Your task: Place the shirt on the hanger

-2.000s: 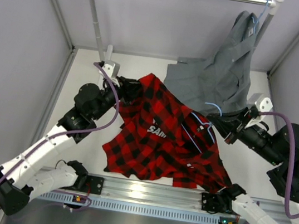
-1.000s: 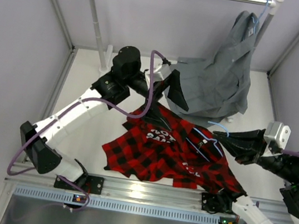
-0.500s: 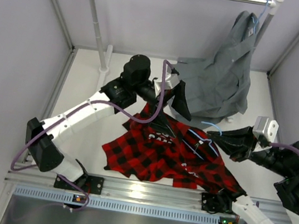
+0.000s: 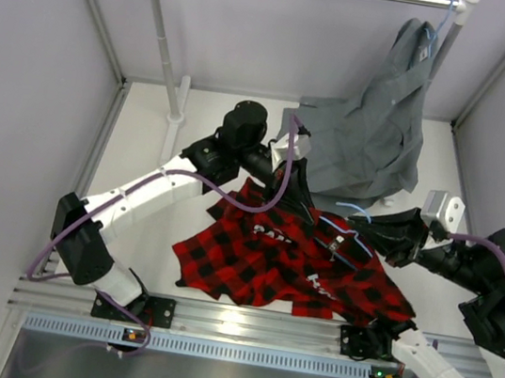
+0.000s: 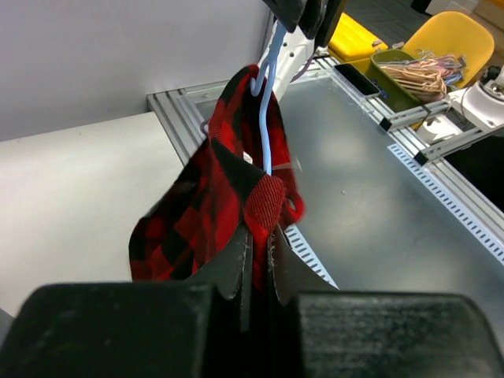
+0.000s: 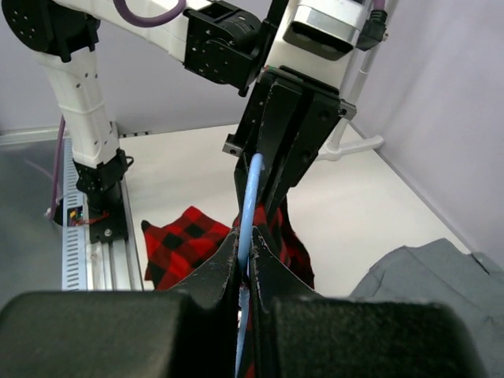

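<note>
The left tool [image 4: 297, 184] is just left of the grey shirt's [image 4: 374, 136] lower hem. Its jaws are pinched closed on a fold of the red-and-black plaid shirt [image 4: 261, 257] and hold that edge up. The rest of the plaid shirt lies crumpled on the white worktop [image 4: 142, 163], in front of the grey shirt and towards the arm bases. White block lettering [image 4: 269, 234] shows on the plaid cloth, but it is too creased to read. The thin light-blue hanger [image 4: 341, 233] lies across the plaid cloth, just below the grey shirt's hem, and part of its wire is inside the fabric. The right tool [image 4: 372, 228], in front of the grey shirt's right side, is clamped on the hanger's wire near the hook.
</note>
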